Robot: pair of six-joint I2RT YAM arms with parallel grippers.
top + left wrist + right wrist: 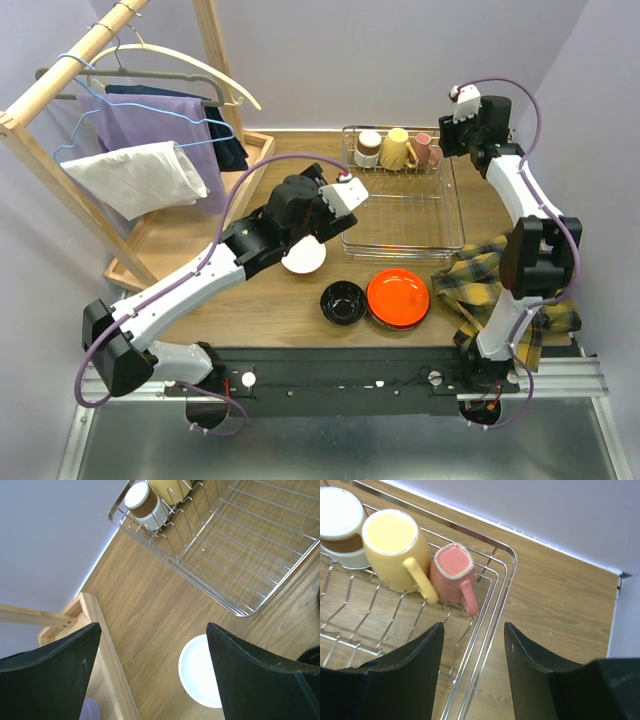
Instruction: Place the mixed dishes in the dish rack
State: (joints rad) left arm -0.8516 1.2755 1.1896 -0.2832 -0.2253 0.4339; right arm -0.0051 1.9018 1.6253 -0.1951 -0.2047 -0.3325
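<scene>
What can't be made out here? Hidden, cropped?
White bowl: top view, partly under left arm; left wrist view, a finger covers one side.
Black bowl: left wrist view, cut by right edge.
Brown-banded cup: right wrist view, cut by left edge.
Plaid cloth: top view, right arm overlaps it.

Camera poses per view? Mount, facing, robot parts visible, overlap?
Top external: above, behind the bases, looking down on wooden table; both arms show.
Left wrist: above round white bowl and silver wire dish rack corner; open left gripper.
Right wrist: above yellow mug, pink mug in rack's far corner; open right gripper.
Shared: rack, brown-banded white cup.
</scene>
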